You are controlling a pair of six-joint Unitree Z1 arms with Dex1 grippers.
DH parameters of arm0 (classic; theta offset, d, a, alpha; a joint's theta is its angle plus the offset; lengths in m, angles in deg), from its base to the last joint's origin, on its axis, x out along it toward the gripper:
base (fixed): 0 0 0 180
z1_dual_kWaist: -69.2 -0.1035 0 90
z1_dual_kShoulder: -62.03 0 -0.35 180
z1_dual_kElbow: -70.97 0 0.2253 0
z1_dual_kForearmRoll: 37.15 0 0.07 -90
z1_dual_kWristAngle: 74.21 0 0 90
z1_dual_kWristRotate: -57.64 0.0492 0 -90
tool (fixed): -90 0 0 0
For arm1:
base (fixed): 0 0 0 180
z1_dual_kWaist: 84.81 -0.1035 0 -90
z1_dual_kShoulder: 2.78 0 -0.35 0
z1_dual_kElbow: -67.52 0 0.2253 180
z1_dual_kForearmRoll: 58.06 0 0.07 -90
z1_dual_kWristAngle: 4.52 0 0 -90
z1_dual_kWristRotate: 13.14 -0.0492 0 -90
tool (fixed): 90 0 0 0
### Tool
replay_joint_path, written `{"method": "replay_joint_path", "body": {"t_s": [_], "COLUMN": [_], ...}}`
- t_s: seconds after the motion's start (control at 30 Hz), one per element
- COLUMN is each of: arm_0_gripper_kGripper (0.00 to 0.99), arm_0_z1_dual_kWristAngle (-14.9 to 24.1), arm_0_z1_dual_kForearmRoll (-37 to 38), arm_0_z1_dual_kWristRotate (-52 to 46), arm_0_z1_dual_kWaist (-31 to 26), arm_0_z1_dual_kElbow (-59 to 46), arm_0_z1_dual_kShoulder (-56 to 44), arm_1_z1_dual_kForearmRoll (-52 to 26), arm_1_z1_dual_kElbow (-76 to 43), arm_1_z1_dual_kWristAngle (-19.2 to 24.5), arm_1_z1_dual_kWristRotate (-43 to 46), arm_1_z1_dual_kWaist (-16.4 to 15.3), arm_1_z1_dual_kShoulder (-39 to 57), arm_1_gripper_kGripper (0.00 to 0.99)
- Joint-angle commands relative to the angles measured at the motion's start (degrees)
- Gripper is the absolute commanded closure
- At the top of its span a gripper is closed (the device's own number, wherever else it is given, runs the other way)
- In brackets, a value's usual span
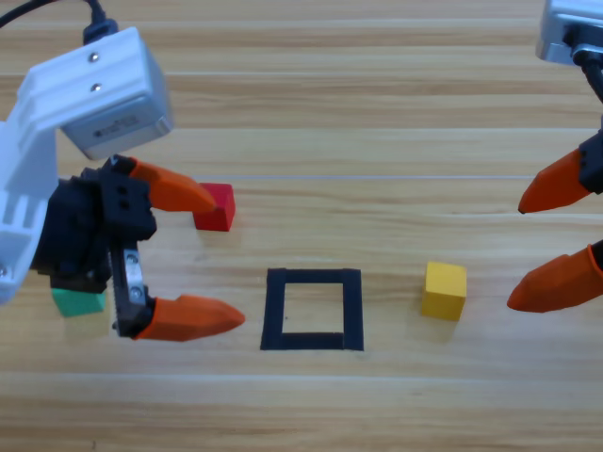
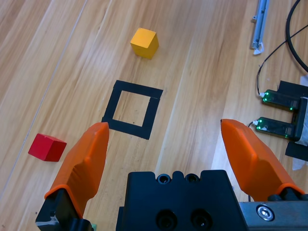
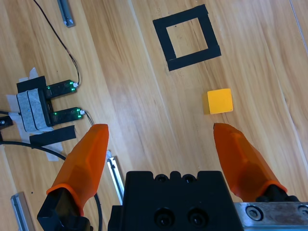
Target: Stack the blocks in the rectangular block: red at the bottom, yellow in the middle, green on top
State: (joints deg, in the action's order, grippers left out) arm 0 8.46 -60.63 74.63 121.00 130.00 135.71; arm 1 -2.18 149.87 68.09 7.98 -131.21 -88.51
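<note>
The left hand (image 1: 203, 254), spread wide and empty, half hides the small teal-green cube (image 1: 77, 301) and overlaps the small red cube (image 1: 217, 207); the right hand (image 1: 532, 252), cut off at the edge, gapes empty too.

The table (image 1: 377, 113) is light wood with a smooth, slightly shiny finish. The rectangular block (image 1: 312, 310) is matt black tape. The red (image 1: 216, 207), yellow (image 1: 444, 290) and green (image 1: 77, 302) cubes look matt and smooth.
</note>
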Motion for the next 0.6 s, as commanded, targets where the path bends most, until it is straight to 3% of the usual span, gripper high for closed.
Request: {"method": "replay_joint_path", "body": {"t_s": [0.03,0.27,0.43,0.6], "arm_0_gripper_kGripper": [0.0,0.0,0.0,0.0], "arm_0_z1_dual_kWristAngle": [0.6,0.9,2.1,9.9], "arm_0_z1_dual_kForearmRoll": [-0.5,-0.5,-0.5,-0.7], "arm_0_z1_dual_kWristRotate": [-0.5,-0.5,-1.7,-14.5], "arm_0_z1_dual_kWaist": [1.0,1.0,0.9,-4.3], "arm_0_z1_dual_kElbow": [-0.6,-0.6,-0.8,2.2], "arm_0_z1_dual_kShoulder": [0.6,0.7,0.7,4.5], "arm_1_z1_dual_kForearmRoll": [-0.4,-0.4,-1.1,-1.9], "arm_1_z1_dual_kElbow": [-0.8,-1.0,2.1,6.2], "arm_1_z1_dual_kWristAngle": [1.1,2.3,13.7,23.5], "arm_1_z1_dual_kWristRotate": [-0.5,-2.5,-12.0,-22.4], "arm_1_z1_dual_kWaist": [-1.4,-1.4,-1.4,-1.4], "arm_1_z1_dual_kShoulder": [-2.9,-2.3,-5.2,-11.2], "arm_1_gripper_kGripper": [0.031,0.031,0.031,0.031]}}
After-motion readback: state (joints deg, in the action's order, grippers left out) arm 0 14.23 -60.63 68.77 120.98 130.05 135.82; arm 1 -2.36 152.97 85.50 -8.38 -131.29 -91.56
